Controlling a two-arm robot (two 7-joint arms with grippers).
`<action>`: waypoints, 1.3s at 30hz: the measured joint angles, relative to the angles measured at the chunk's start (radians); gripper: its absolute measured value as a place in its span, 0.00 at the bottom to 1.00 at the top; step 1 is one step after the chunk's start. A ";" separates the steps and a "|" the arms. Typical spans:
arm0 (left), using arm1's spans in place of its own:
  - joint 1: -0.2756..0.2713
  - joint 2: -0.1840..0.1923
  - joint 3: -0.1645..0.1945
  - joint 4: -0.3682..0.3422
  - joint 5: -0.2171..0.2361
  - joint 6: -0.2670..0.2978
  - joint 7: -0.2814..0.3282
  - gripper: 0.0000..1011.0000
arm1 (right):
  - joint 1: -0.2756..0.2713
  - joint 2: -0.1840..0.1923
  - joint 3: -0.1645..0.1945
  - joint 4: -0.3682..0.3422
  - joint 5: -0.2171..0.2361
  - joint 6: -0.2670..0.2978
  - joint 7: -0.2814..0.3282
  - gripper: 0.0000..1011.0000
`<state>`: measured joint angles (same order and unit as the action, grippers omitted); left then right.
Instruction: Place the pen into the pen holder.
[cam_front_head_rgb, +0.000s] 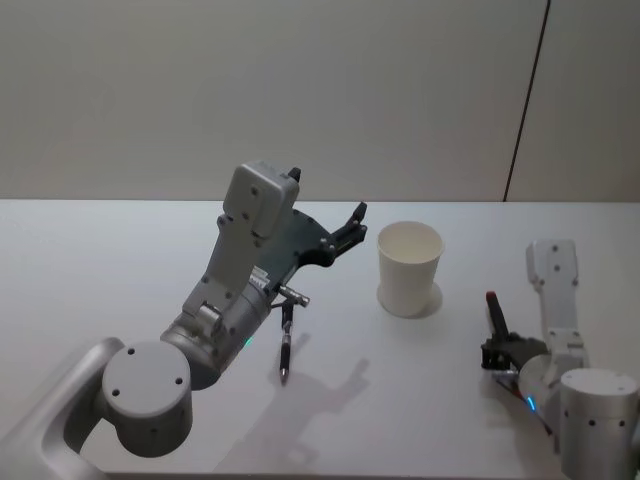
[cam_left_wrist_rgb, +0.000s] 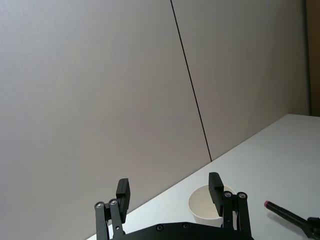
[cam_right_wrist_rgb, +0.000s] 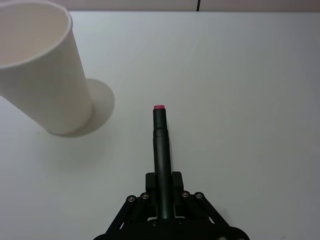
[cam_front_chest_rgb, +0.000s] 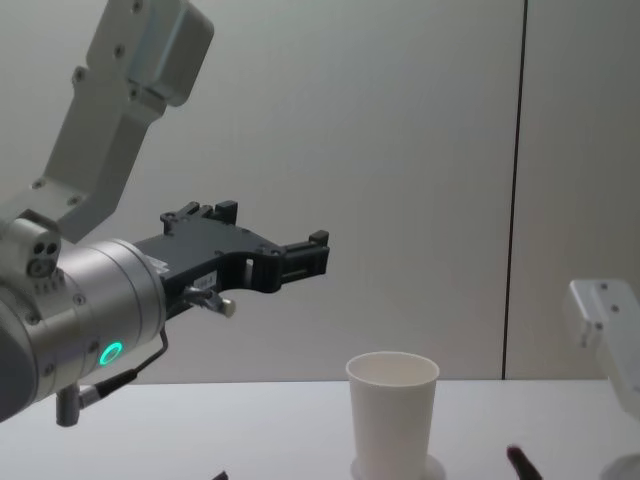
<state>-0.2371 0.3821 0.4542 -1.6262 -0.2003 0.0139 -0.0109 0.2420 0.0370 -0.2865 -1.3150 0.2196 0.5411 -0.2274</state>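
right claw (cam_right_wrist_rgb: 163, 185) grips the rear of a slim, stiff, light, likely slippery pen (cam_right_wrist_rgb: 160, 140) right of the cup (cam_right_wrist_rgb: 50, 90), a fair hold for dropping it in red end first; left claw (cam_left_wrist_rgb: 169, 186) hangs wide open, empty, left of the cup, a second pen (cam_front_head_rgb: 285, 345) lying on the table (cam_front_head_rgb: 120, 260) there.
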 joint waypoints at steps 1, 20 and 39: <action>0.000 0.000 0.000 0.000 0.000 0.000 0.000 0.99 | -0.002 0.001 0.000 -0.005 -0.001 -0.003 0.002 0.17; 0.000 0.000 0.000 0.000 0.000 0.000 0.000 0.99 | -0.042 0.029 0.009 -0.119 -0.053 -0.201 0.083 0.17; 0.000 0.000 0.000 0.000 0.000 0.000 0.000 0.99 | -0.035 0.049 0.019 -0.133 -0.106 -0.484 0.225 0.17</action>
<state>-0.2371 0.3821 0.4542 -1.6262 -0.2004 0.0139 -0.0109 0.2072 0.0855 -0.2674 -1.4484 0.1136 0.0569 -0.0019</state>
